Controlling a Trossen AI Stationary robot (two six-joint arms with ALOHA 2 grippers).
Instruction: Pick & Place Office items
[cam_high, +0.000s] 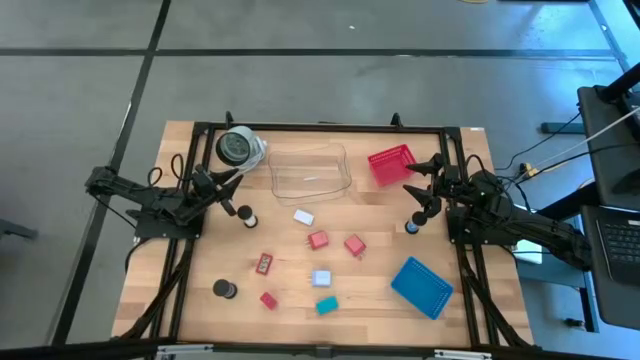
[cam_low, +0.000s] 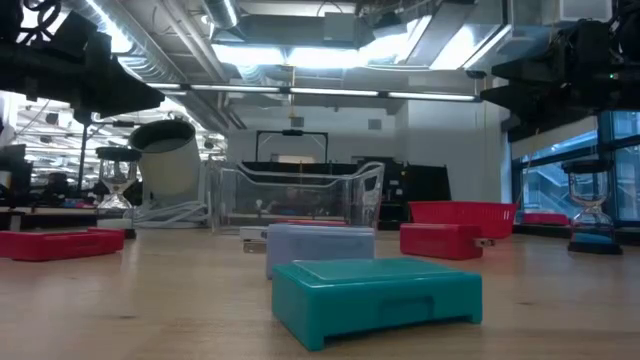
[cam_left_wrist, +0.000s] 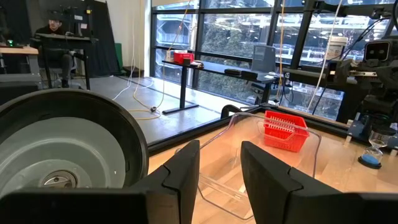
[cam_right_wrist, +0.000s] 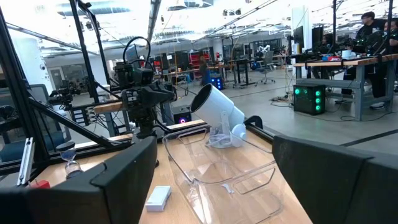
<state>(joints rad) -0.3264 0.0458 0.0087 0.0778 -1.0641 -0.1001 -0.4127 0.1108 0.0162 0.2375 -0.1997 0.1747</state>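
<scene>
In the high view the small office items lie flat on the wood: a white block (cam_high: 303, 217), red blocks (cam_high: 318, 240) (cam_high: 355, 245) (cam_high: 264, 263), a pale-blue block (cam_high: 321, 278), a teal block (cam_high: 327, 305), and short black-and-white cylinders (cam_high: 247, 215) (cam_high: 225, 289). The low view shows the teal block (cam_low: 375, 295) nearest, with the pale-blue one (cam_low: 318, 245) behind it. My left gripper (cam_high: 228, 186) (cam_left_wrist: 221, 168) is open by the round black-and-silver object (cam_high: 238, 148). My right gripper (cam_high: 422, 180) (cam_right_wrist: 214, 149) is wide open near the red mesh basket (cam_high: 390, 163). Neither touches anything.
A clear plastic bin (cam_high: 310, 170) sits at the far middle of the table between the two grippers. A blue tray (cam_high: 421, 287) lies near the right front corner. A small hourglass (cam_high: 412, 225) stands just below my right gripper. A black frame borders the table.
</scene>
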